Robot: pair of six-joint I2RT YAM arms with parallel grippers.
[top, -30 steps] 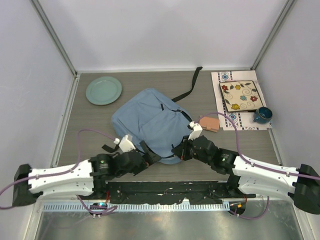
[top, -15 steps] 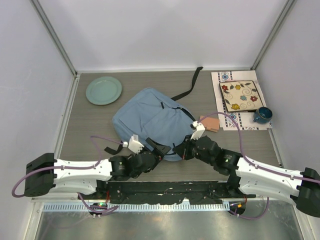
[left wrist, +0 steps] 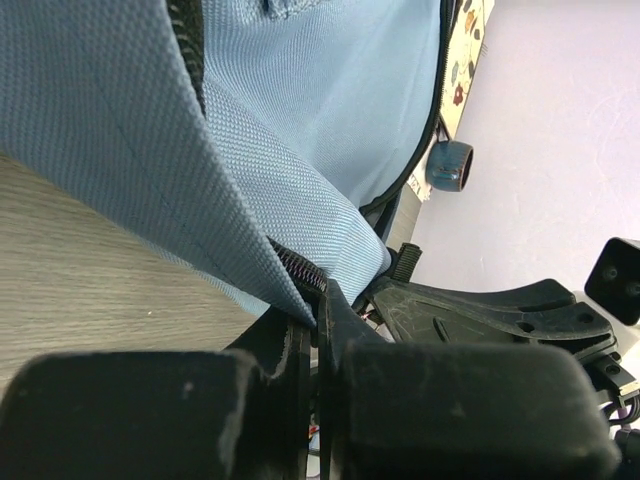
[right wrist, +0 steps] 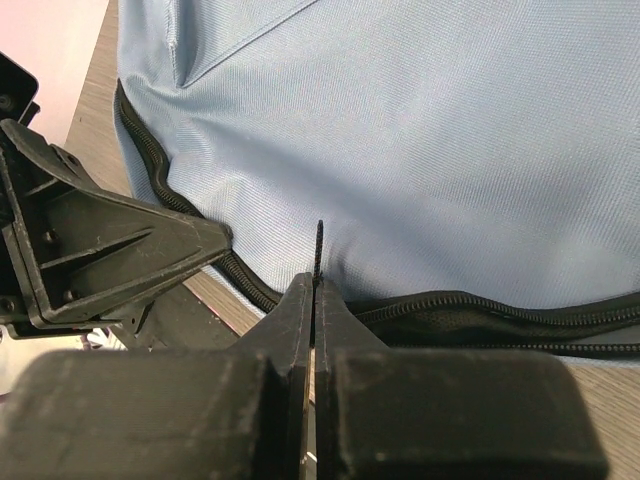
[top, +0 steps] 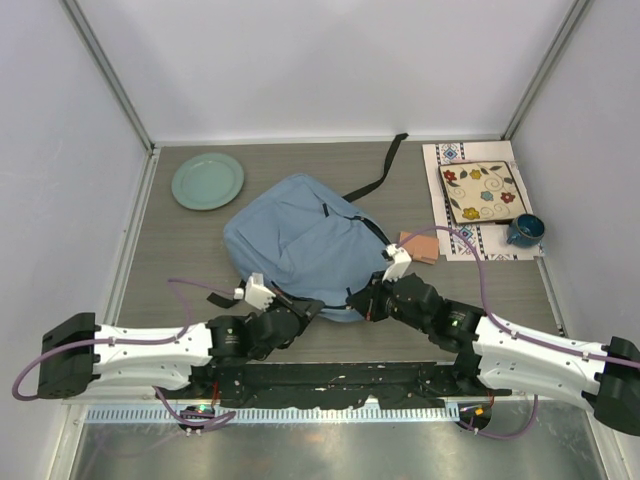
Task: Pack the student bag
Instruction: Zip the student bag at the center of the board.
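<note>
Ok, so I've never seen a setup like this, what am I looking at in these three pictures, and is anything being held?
These are two robot arms bolted at the near edge of a table. The wide picture comes from a fixed camera above; the two close-ups come from a camera on each wrist. In the middle lies a light blue backpack. Around it are a green plate, a blue mug, a flowered square tile on a patterned mat and a small pinkish flat item. The left gripper and right gripper are both pinched shut on the backpack's zipper edge nearest the arms.
</note>
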